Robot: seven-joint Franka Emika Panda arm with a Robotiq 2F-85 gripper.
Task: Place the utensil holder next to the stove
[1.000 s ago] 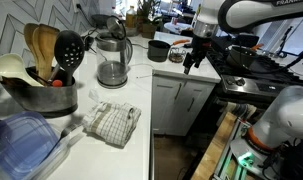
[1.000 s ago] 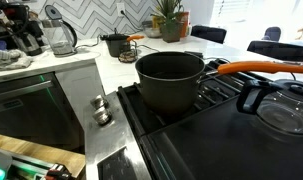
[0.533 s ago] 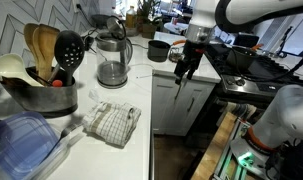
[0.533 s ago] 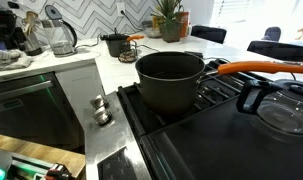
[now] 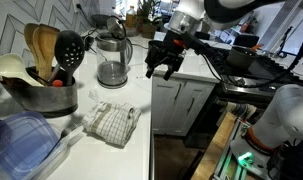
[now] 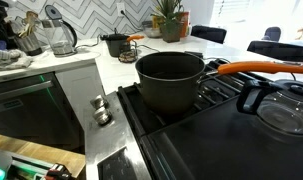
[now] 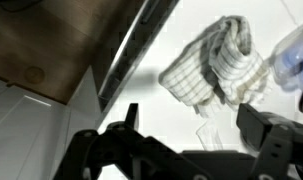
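Note:
The utensil holder (image 5: 36, 92), a low grey metal pot full of wooden spoons, a black slotted spoon and a white ladle, stands at the counter's left end. In an exterior view it is small and far off at the top left (image 6: 23, 38). The black stove (image 5: 253, 72) (image 6: 196, 150) is at the right. My gripper (image 5: 162, 64) hangs open and empty over the counter's front edge, right of the glass kettle (image 5: 113, 60) and well apart from the holder. In the wrist view the gripper (image 7: 191, 135) frames bare white counter below a checked cloth (image 7: 211, 60).
A checked cloth (image 5: 113, 122) lies on the white counter (image 5: 141, 95) between holder and gripper. A blue plastic container (image 5: 21, 148) sits at the front left. A small dark pot (image 5: 158, 50) stands behind the gripper. A large pot with an orange handle (image 6: 171, 80) occupies the stove.
My arm has swung left, from in front of the cabinets to above the counter near the kettle. The jaws have stayed open. Nothing on the counter has moved.

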